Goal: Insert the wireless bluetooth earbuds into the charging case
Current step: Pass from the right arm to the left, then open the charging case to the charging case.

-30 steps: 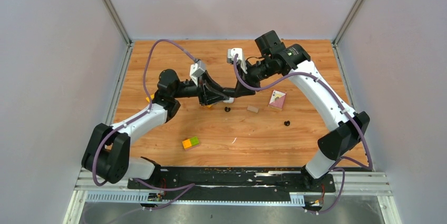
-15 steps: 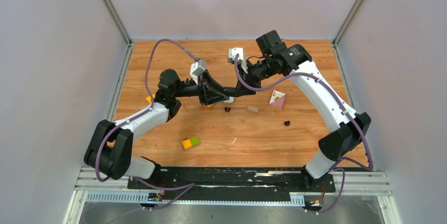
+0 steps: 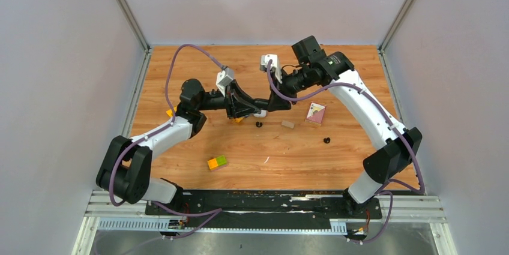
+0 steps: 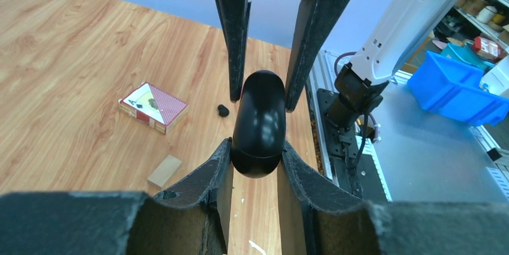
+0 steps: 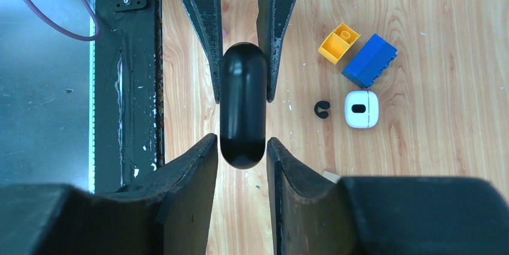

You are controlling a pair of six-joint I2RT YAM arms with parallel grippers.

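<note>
Left tool: my left tool (image 4: 255, 146) was clenched on one end of the black charging case (image 4: 258, 117), held in the air above the counter (image 3: 270, 174).
Right tool: my right tool (image 5: 241, 140) had just opened around the other end.
Done: nothing seated; the case looked closed.
Left: opening it, then every bud.
Earbuds: one black earbud (image 3: 259, 124) lay near the wooden block (image 3: 288, 124), a second black earbud (image 3: 326, 140) farther right; white ones I could not find.
Surface: wood-grain, with a toy block (image 3: 216, 162) and a card pack (image 3: 316, 113).
Room: plain pale walls (image 3: 264, 3) on three sides.

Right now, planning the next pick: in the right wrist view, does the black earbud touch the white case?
No, bare table shows between the black earbud and the white case.
</note>
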